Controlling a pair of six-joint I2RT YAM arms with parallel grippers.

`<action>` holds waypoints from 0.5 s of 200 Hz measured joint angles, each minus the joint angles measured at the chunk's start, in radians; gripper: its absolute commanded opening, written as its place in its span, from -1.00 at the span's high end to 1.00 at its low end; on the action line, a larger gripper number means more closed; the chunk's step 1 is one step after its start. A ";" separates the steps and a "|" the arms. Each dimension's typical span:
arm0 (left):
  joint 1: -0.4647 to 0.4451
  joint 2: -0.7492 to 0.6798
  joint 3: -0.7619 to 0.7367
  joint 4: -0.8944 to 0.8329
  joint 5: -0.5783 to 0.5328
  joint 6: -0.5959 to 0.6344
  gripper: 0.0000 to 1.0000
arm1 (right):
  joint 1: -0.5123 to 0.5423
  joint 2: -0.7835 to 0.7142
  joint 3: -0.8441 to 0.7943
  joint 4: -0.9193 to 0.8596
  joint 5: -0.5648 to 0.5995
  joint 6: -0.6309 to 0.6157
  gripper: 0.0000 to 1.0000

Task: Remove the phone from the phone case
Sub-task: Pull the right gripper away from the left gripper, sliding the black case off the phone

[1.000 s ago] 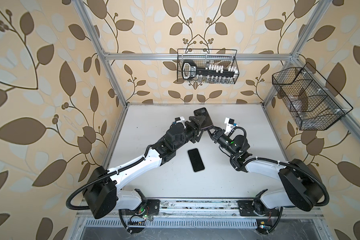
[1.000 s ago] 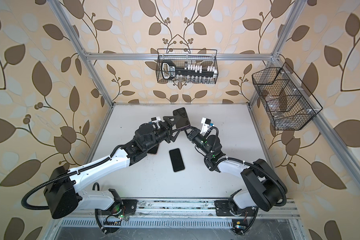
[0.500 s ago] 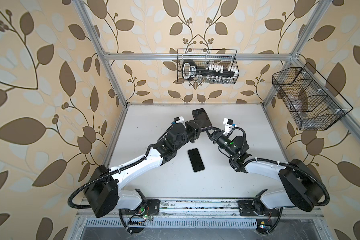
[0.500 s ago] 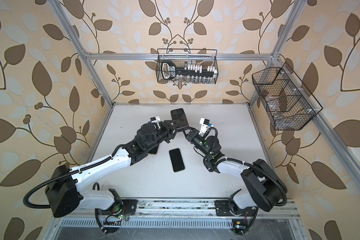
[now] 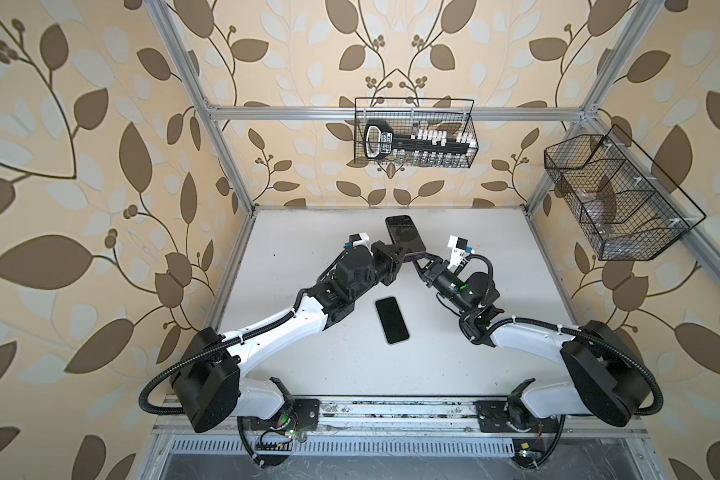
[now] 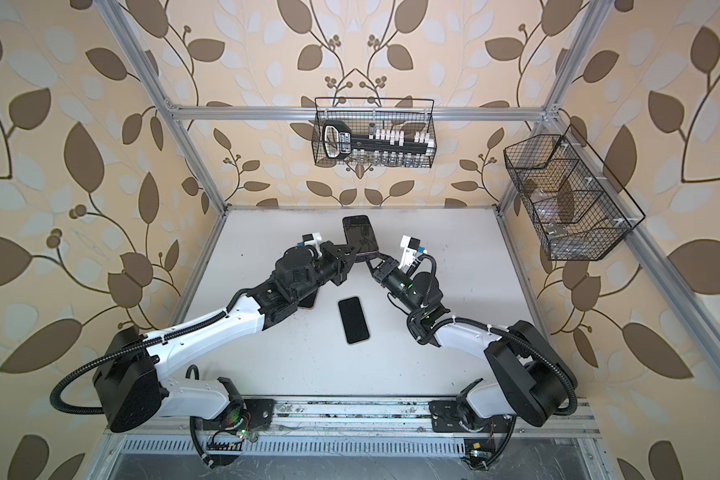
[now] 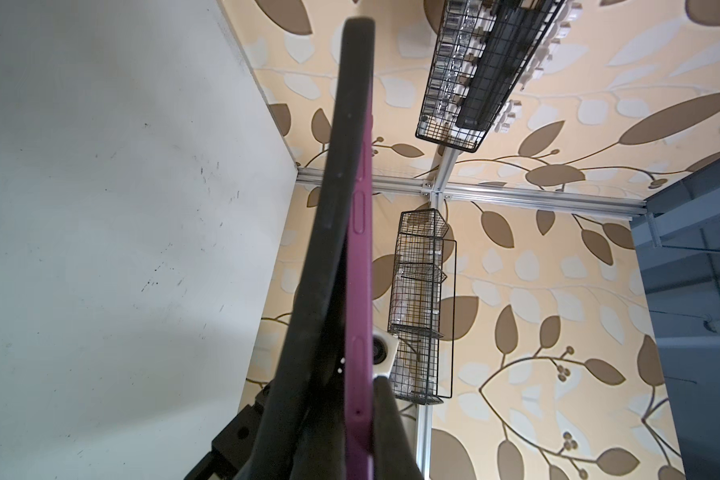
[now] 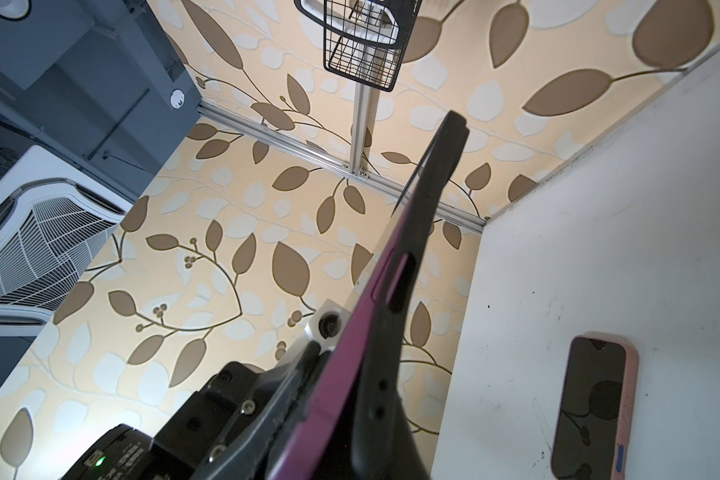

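The left gripper has just closed on the phone case, facing the right gripper, which is clamped on it too. I think the phone can now be peeled out.

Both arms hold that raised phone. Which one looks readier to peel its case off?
Probably the left fingers: they grip where the matte black case already gapes from the purple phone.

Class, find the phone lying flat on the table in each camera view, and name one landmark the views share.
In a top view: flat phone on the table, below the raised phone.
In a top view: same spot.
Left wrist: not in it.
Right wrist: on the table, beside the raised phone.
Shared landmark: the raised phone, in all four.
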 measured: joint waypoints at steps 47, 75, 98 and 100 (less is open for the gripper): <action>0.000 0.010 -0.001 0.028 0.003 -0.003 1.00 | 0.000 0.000 -0.003 -0.004 0.016 -0.014 1.00; 0.000 0.032 -0.001 0.064 0.010 -0.026 1.00 | -0.008 0.011 -0.010 0.003 0.026 -0.019 1.00; 0.001 0.054 -0.001 0.103 0.026 -0.050 1.00 | -0.024 0.042 -0.016 0.018 0.028 -0.027 1.00; 0.001 0.055 -0.001 0.105 0.027 -0.052 1.00 | -0.026 0.045 -0.018 0.020 0.028 -0.027 1.00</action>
